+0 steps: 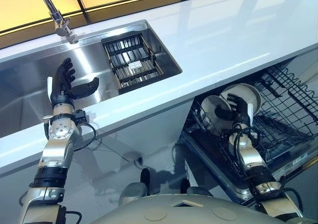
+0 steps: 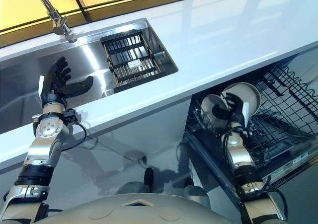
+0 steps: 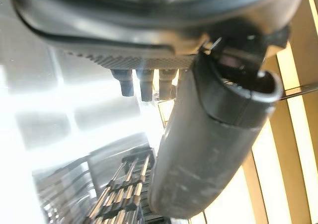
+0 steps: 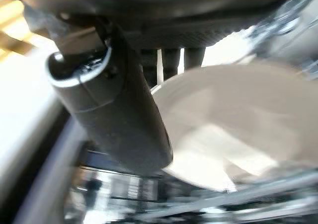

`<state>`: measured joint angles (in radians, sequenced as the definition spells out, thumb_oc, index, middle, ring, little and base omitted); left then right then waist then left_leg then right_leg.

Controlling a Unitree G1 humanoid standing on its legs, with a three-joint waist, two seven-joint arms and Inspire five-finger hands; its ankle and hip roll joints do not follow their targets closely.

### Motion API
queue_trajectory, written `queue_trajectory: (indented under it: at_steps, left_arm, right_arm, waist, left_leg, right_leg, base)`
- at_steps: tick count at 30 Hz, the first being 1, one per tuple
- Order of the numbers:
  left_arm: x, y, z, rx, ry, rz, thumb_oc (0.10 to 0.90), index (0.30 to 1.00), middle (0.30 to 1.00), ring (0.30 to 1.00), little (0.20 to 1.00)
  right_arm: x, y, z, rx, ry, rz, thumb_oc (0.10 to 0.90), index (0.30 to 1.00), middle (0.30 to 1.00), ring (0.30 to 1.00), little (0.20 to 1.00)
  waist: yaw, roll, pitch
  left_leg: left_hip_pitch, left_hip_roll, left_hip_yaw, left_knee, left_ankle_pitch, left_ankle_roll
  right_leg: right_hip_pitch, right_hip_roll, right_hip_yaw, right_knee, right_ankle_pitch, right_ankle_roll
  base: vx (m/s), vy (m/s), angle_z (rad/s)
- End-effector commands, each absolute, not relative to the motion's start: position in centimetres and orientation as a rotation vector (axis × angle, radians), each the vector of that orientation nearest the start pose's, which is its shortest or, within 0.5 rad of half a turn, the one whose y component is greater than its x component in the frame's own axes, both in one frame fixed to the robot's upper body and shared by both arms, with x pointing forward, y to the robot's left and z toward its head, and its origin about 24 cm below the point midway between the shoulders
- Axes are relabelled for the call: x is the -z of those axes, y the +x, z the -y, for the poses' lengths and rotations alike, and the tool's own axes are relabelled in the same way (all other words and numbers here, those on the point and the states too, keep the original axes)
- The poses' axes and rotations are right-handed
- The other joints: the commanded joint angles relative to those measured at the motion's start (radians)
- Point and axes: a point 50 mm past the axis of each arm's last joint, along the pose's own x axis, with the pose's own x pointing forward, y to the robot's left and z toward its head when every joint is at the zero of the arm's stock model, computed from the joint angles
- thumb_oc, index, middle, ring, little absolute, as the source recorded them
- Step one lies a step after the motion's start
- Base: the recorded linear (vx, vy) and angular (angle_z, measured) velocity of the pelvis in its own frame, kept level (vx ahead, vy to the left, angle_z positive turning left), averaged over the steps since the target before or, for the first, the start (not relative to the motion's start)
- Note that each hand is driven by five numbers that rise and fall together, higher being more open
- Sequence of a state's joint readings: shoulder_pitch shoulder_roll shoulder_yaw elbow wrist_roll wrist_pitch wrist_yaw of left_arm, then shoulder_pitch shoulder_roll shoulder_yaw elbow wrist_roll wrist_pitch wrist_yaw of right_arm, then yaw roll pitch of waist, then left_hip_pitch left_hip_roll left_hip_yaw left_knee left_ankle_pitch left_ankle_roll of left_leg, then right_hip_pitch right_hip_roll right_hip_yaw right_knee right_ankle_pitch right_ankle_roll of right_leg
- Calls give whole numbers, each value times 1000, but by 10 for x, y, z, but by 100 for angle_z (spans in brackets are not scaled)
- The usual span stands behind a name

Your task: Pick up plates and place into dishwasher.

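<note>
Two white plates stand on edge in the pulled-out dishwasher rack (image 1: 290,102) at lower right. My right hand (image 1: 239,110) reaches into the rack between them. Its thumb lies across the front of the nearer plate (image 1: 212,106) and its fingers curl behind that plate's rim. In the right wrist view the thumb (image 4: 119,110) is in front of the plate's pale edge (image 4: 238,129). The second plate (image 1: 250,93) stands just behind the hand. My left hand (image 1: 63,84) hovers open over the steel sink (image 1: 25,100), holding nothing.
A black wire drainer (image 1: 131,60) sits in the sink's right end, also seen past the left thumb as a drainer (image 3: 119,194). A faucet (image 1: 57,18) rises behind the sink. The pale countertop (image 1: 223,35) runs above the open dishwasher.
</note>
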<state>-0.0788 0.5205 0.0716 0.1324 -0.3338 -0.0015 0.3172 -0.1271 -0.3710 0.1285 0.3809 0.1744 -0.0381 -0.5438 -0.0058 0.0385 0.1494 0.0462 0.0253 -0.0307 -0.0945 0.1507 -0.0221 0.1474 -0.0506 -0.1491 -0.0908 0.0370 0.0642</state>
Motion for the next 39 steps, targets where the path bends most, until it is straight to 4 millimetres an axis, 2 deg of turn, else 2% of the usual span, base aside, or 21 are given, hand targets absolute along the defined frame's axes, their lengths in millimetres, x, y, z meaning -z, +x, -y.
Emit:
queue_trajectory:
  at_steps: [1,4,9,14,16,19,24,30,35,39]
  left_arm:
    - [-117,278,-285,-408,196,220,800,900,900,900,900]
    - [-119,279,-288,-410,184,214,800,900,900,900,900]
    - [-115,275,-288,-406,174,204,800,900,900,900,900]
    - [-114,274,-287,-406,173,202,800,900,900,900,900]
    - [-114,273,-289,-413,174,205,800,900,900,900,900]
    - [-114,271,-294,-430,175,207,800,900,900,900,900]
    - [-113,266,-303,-464,171,205,800,900,900,900,900]
    - [-116,263,-310,-486,171,198,800,900,900,900,900]
    - [-119,266,-310,-477,183,195,800,900,900,900,900]
    - [-122,270,-310,-449,207,185,800,900,900,900,900]
  right_arm:
    - [-98,287,239,542,-244,333,800,900,900,900,900]
    - [-110,284,248,541,-238,380,800,900,900,900,900]
    - [-113,273,257,570,-229,408,800,900,900,900,900]
    - [-128,265,261,623,-179,509,800,900,900,900,900]
    - [-138,258,264,653,-151,580,800,900,900,900,900]
    - [-138,247,272,706,-119,596,800,900,900,900,900]
    - [-112,229,291,840,-52,492,800,900,900,900,900]
    - [-54,218,300,844,86,215,800,900,900,900,900]
    - [-29,218,307,832,22,73,800,900,900,900,900]
    - [-20,224,316,813,30,-3,800,900,900,900,900]
  waist:
    - [-12,6,-42]
    - [-25,6,-44]
    - [-42,2,-48]
    - [-57,1,-46]
    - [-68,2,-45]
    - [-85,5,-48]
    - [-113,11,-48]
    - [-126,15,-40]
    - [-113,14,-34]
    - [-91,17,-27]
  left_leg:
    - [67,-58,50,17,-144,27]
    - [68,-59,58,17,-148,27]
    - [72,-59,75,14,-152,28]
    - [76,-58,92,13,-154,30]
    - [78,-58,101,12,-156,31]
    - [79,-57,115,11,-159,31]
    - [78,-56,135,10,-162,31]
    - [82,-56,145,11,-166,37]
    - [80,-56,138,13,-164,35]
    - [77,-56,121,16,-160,30]
  right_leg:
    - [-68,65,26,144,-101,-2]
    - [-70,65,31,144,-103,1]
    - [-70,65,39,138,-100,2]
    - [-70,67,44,133,-94,4]
    - [-73,68,49,136,-94,6]
    - [-80,67,52,142,-95,11]
    - [-92,65,56,152,-98,18]
    - [-94,62,56,156,-99,18]
    - [-91,61,48,153,-94,17]
    - [-85,61,39,148,-92,14]
  base:
    - [0,0,0]
    - [0,0,0]
    - [-9,3,-2]
    - [-16,-4,-13]
    - [-20,-1,-7]
    - [-21,5,-18]
    - [-14,7,-11]
    - [2,-16,-13]
    - [34,-66,-2]
    - [69,-105,2]
